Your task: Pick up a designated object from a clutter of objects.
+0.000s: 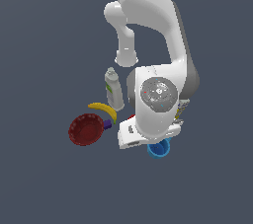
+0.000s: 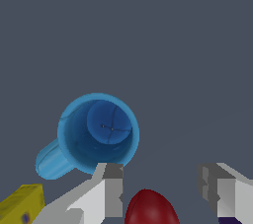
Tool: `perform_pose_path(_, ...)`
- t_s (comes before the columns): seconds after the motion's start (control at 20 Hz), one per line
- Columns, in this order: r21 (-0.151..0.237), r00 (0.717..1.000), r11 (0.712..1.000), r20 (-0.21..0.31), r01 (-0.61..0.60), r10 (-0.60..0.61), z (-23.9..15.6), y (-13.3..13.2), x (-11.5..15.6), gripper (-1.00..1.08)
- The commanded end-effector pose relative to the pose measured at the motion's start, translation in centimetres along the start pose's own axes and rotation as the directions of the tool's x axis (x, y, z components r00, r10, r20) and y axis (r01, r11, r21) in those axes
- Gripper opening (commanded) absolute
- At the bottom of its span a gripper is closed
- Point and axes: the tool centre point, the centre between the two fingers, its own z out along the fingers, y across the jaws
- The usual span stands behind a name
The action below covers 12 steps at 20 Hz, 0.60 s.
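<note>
Cup (image 2: 99,134): big, round and bright blue, darker blue inside. It stands mouth up on the counter (image 2: 173,45). In the exterior view only part of it peeks out under the arm's head (image 1: 159,149).
Handle: lighter blue, on the side of the cup.
Fingers (image 2: 160,188): spread wide, with nothing between them but air. One fingertip is just beside the cup's rim; the cup is not in the gap.
Apple (image 2: 150,209): red, below the gap between the fingers, close to the cup.
Box (image 2: 22,203): a yellow corner, near the cup's handle.
Farther off: bottle (image 1: 114,89), banana (image 1: 105,110), red bowl (image 1: 87,129) and a little purple piece (image 1: 107,124), all to the exterior view's left of the arm.
How to do it well: I think the fingers should slide over until the cup's wall sits in the gap, then go down and squeeze gently. Keep clear of the apple.
</note>
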Motion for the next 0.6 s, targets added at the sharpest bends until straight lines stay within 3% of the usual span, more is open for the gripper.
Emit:
perform_pose_path(0.0, 0.007, 1.000, 1.000, 0.005, 0.013, -0.013, 1.5, -0.4, 0.5, 0.28)
perform_pose_path(0.55, 0.018, 0.999, 0.999, 0.015, 0.031, -0.032, 4.0, -1.0, 1.2, 0.28)
